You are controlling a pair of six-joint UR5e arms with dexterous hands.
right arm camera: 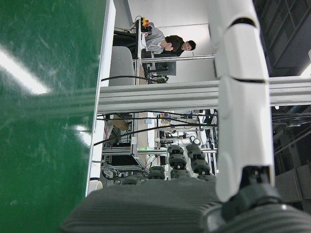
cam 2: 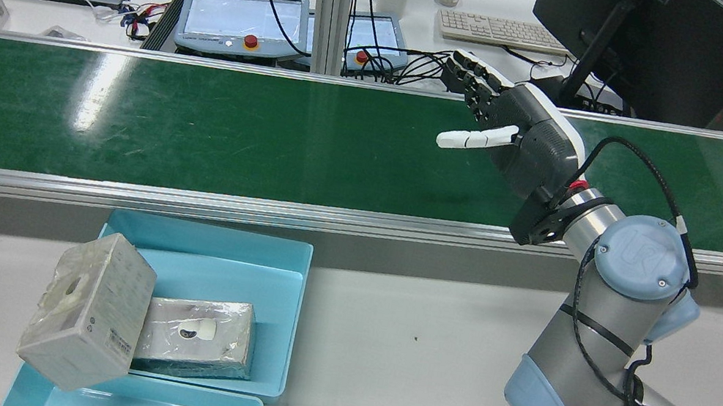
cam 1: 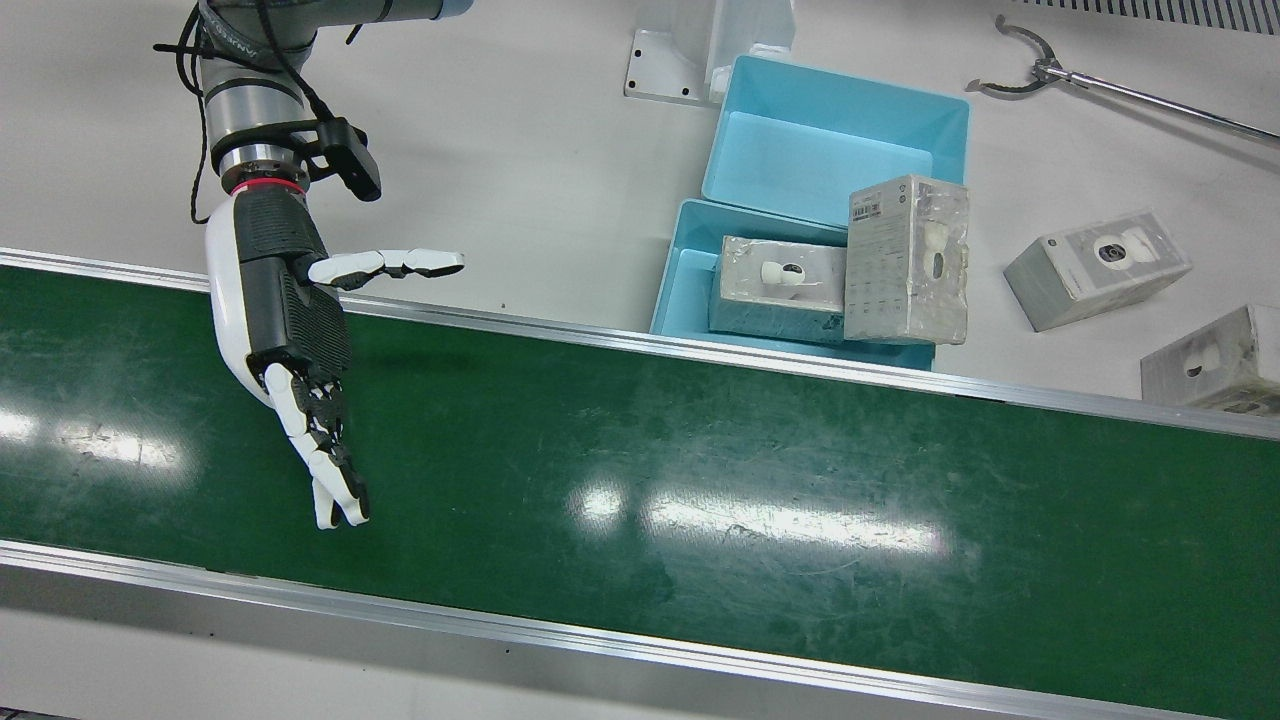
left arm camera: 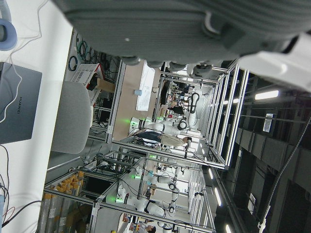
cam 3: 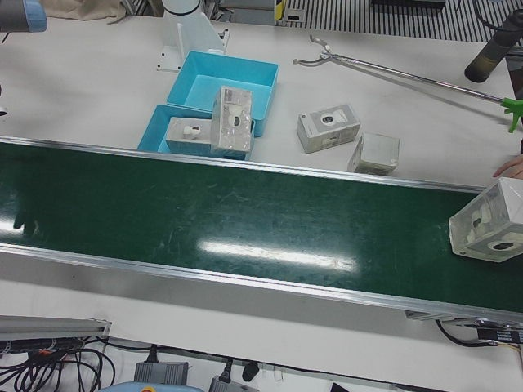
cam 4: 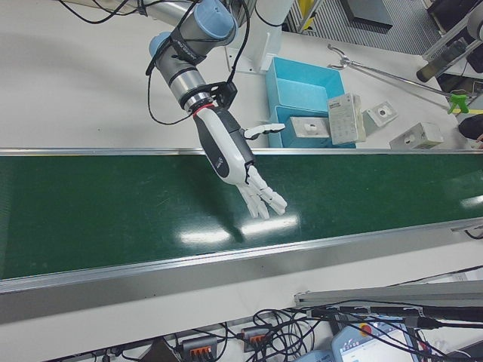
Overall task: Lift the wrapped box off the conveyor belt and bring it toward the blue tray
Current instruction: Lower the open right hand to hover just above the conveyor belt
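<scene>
The right hand [cam 1: 285, 330] was seen spread flat above the green conveyor belt [cam 1: 700, 470], its fingers [cam 1: 325, 470] stretched out together toward the near rail and its thumb [cam 1: 395, 264] held wide to the side; nothing was held or touched. In the rear view the same hand [cam 2: 529, 139] was shown reaching across the belt from the right arm [cam 2: 617, 315].

To the right of the hand, in the front view, two blue trays [cam 1: 870, 110] were set end to end on the white table [cam 1: 500, 130], just beyond the belt's far rail. One wrapped box [cam 1: 775, 288] was lying flat inside the nearer tray, and a second [cam 1: 908, 258] was propped tilted against it, resting over the tray's edge. Further right, two more wrapped boxes [cam 1: 1095, 268] [cam 1: 1215, 362] were lying loose on the table, and a long reaching tool [cam 1: 1120, 90] was laid beyond them.

The stretch of belt under the hand was bare. In the left-front view, a wrapped box [cam 3: 490, 231] was seen on the belt at its far right end, well apart from the hand, with a person's fingertips [cam 3: 508, 169] at the frame edge just behind it.

The left hand was caught only by its own camera, as a blurred dark palm [left arm camera: 194, 29] filling the top of the frame; how far its fingers were open could not be told.
</scene>
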